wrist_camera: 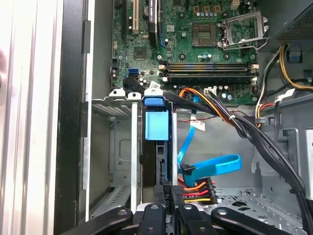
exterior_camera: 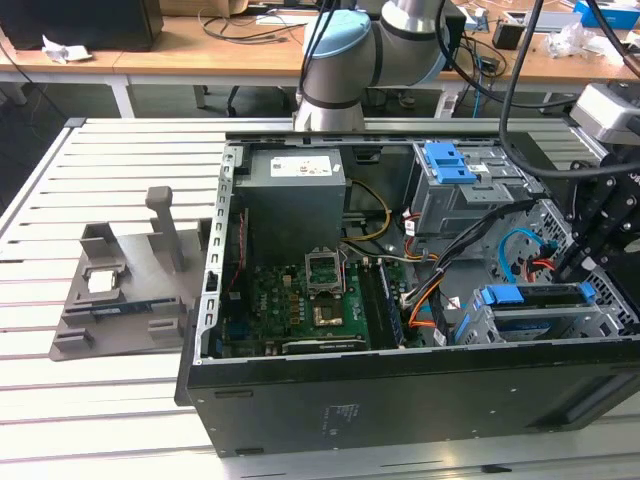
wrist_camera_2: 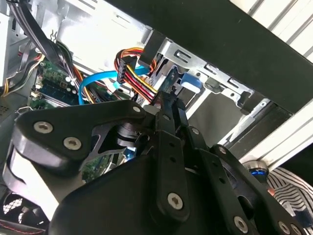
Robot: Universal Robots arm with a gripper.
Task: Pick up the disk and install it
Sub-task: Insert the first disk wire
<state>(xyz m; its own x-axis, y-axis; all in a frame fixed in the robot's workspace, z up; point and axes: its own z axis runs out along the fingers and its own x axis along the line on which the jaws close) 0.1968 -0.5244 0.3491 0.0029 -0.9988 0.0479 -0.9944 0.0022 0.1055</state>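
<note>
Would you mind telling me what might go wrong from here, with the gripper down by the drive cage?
The disk stands on edge in the drive cage; if tilted, it may jam. The orange-and-red power cable and blue data cable lie close beside the gripper and could snag.

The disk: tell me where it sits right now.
The disk stands on edge in the drive cage at the exterior view's lower right of the computer case, with the gripper at its end.
</note>
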